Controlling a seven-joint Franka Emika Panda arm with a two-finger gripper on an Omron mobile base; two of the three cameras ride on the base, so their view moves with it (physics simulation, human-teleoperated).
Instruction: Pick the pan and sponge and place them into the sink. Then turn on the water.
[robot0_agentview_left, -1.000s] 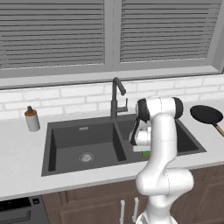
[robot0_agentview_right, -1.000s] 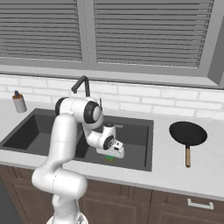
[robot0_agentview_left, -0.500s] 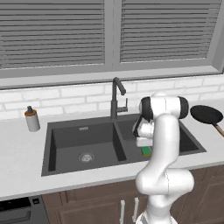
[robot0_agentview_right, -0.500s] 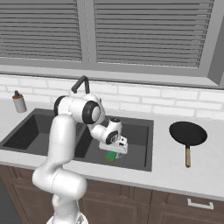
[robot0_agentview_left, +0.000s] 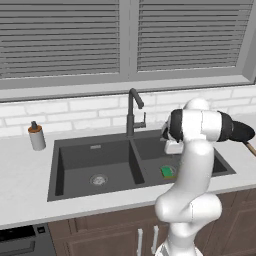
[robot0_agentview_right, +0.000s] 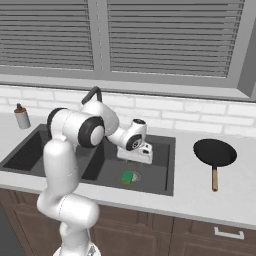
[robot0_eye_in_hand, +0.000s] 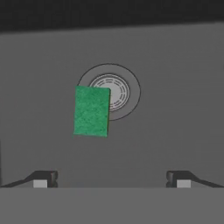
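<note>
Looking at the sink (robot0_agentview_right: 167, 187) first: the sponge (robot0_agentview_right: 127, 177) already lies green side up on the floor of the right basin, one edge overlapping the round drain (robot0_eye_in_hand: 116, 90), so that half of the task reads as done. Pan (robot0_agentview_right: 215, 152) is the next target by my judgement: it sits flat on the counter (robot0_agentview_right: 240, 200) to the right of the sink, well apart from the basin, black bowl at the far end and thin brown handle (robot0_agentview_right: 214, 178) running straight toward the near counter edge. Gripper (robot0_eye_in_hand: 111, 178) hangs above the right basin over the sponge, fingers spread wide with nothing between them, empty. The relation that matters: pan lies to the right of the gripper and higher, up on counter level, with the sink's right wall between them, so the arm needs to lift clear of the basin before swinging right. Handle's long axis runs near-far, so the jaws should close across it left-right. Faucet (robot0_agentview_left: 133, 111) stands at the far rim behind the basin divider, untouched, no water visible.
</note>
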